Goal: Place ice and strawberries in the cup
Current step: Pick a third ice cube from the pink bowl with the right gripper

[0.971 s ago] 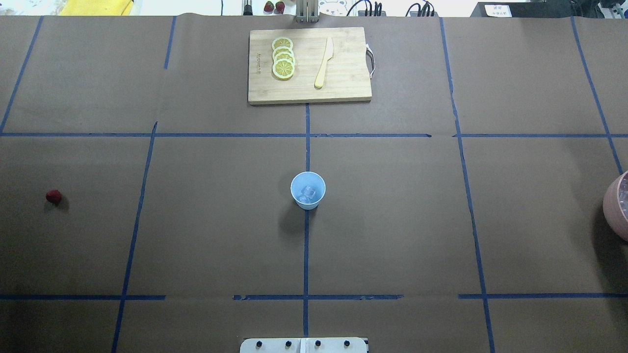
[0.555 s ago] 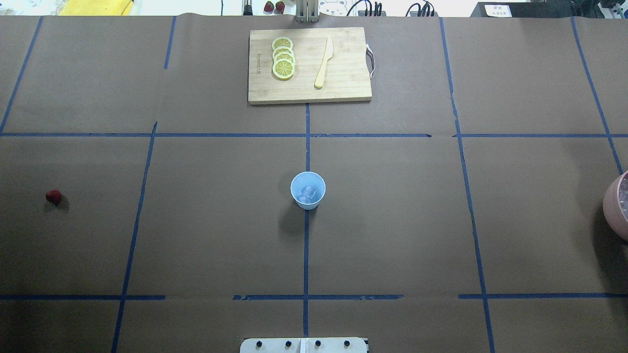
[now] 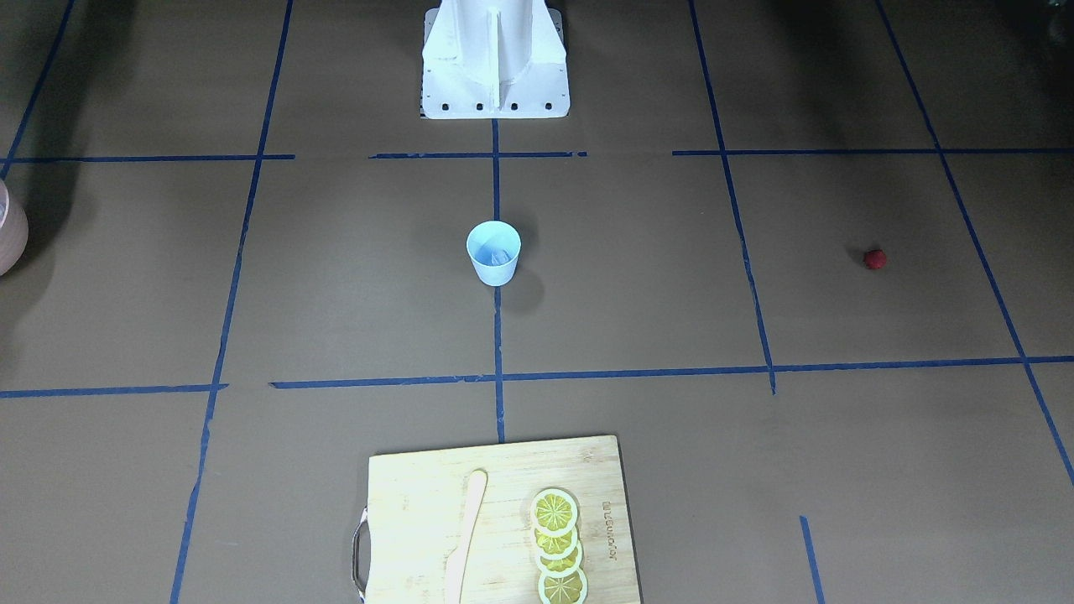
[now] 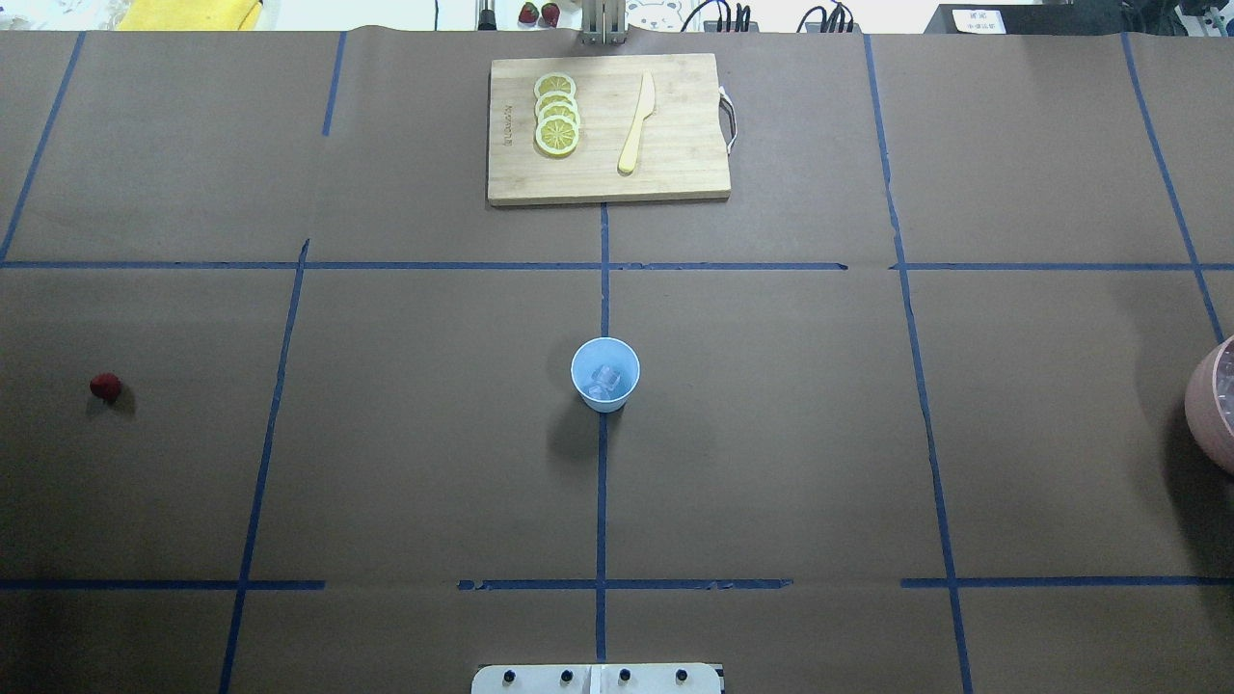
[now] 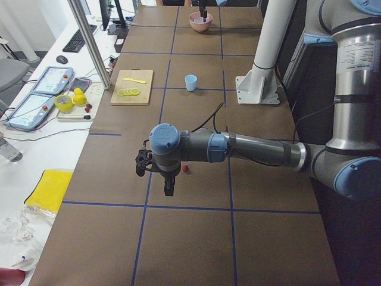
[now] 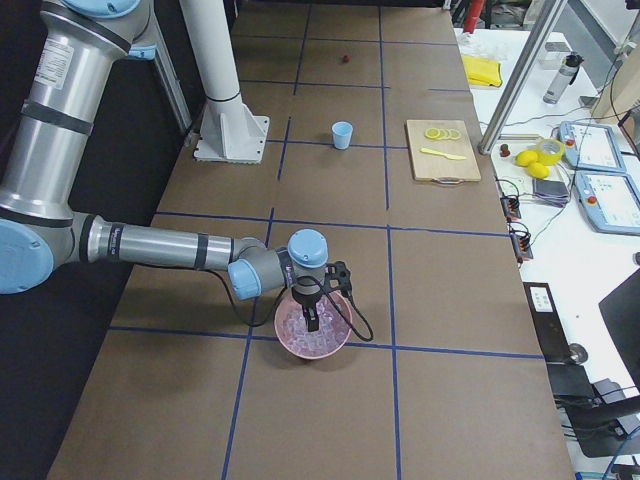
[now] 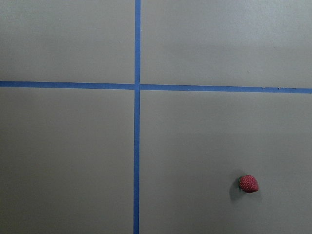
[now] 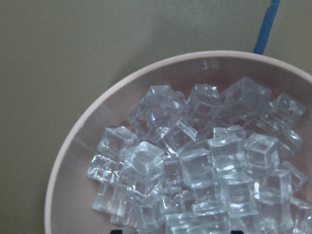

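Note:
The pale blue cup point(image 4: 604, 374) stands upright at the table's middle, also seen in the front-facing view point(image 3: 493, 252). A clear piece of ice point(image 4: 604, 380) lies inside it. One dark-red strawberry point(image 4: 105, 387) lies alone on the table far to the left, low and right in the left wrist view point(image 7: 248, 184). My left gripper point(image 5: 168, 189) hangs above the table near the strawberry point(image 5: 186, 168); I cannot tell its state. My right gripper point(image 6: 311, 318) hovers over the pink bowl point(image 6: 313, 340) of ice cubes point(image 8: 195, 165). Its dark fingertips point(image 8: 117, 231) show far apart, open.
A wooden cutting board point(image 4: 607, 128) at the far middle carries lemon slices point(image 4: 556, 114) and a pale knife point(image 4: 636, 123). The pink bowl's rim point(image 4: 1200, 405) shows at the right edge. The robot's white base point(image 3: 495, 59) stands in front of the cup. Blue tape lines cross the brown table cover.

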Controlling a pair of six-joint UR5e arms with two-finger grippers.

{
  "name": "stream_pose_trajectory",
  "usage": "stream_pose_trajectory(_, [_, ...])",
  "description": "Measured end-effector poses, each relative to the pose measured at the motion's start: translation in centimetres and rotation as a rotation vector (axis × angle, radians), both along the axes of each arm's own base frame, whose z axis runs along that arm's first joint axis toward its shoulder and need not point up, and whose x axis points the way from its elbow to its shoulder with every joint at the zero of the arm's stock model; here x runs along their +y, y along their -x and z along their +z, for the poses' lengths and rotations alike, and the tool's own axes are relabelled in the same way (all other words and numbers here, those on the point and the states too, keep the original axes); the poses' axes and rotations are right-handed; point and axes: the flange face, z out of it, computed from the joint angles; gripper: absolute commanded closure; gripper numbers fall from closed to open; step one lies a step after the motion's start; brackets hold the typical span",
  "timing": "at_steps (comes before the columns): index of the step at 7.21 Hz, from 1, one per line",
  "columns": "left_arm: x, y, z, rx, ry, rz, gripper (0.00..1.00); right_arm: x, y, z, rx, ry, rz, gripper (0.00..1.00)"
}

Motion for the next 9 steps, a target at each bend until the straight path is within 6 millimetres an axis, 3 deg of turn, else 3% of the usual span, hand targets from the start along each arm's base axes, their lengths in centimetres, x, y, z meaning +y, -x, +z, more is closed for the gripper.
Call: stream_pose_trajectory(9, [0.37,-0.02,-0.14,0.001,-0.002,0.000,0.00,0.04,-0.31,0.53,0.041,-0.013,0.004,0.35])
